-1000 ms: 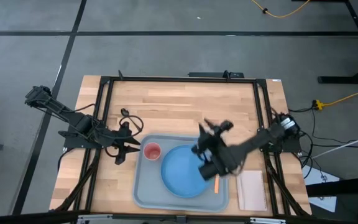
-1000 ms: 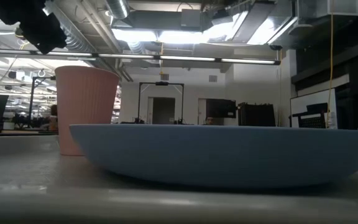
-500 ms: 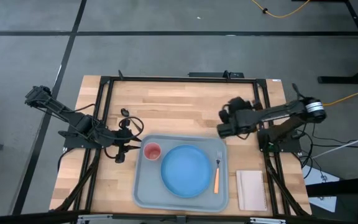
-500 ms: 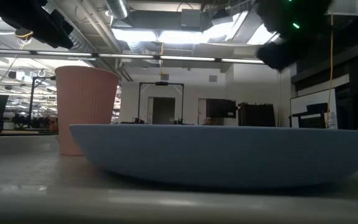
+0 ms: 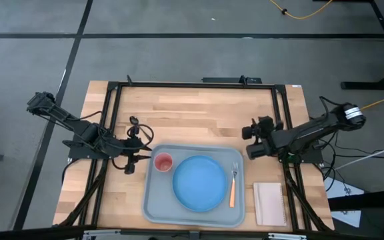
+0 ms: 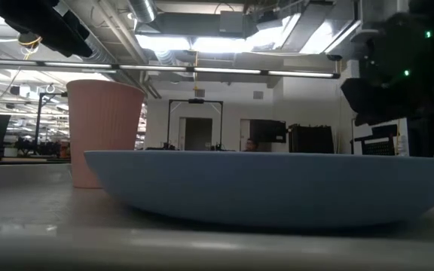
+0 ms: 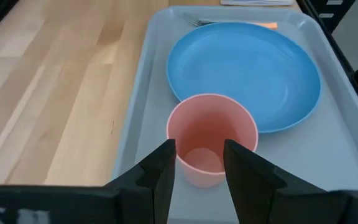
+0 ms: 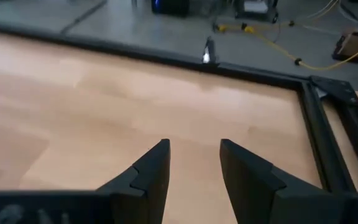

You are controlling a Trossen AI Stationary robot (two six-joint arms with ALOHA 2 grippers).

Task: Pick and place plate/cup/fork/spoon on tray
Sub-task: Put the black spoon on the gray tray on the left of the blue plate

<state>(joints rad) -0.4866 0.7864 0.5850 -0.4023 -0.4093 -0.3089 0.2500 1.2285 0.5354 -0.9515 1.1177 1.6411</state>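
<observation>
Left gripper open beside cup; tray holds cup, plate, fork.

Overhead camera looks straight down; low camera sits close in front of the plate, shared by both.

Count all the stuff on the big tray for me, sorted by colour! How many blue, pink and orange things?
Blue: 1, the plate
Pink: 1, the cup
Orange: 1, the fork with its orange handle
Total: 3 things on the tray
</observation>
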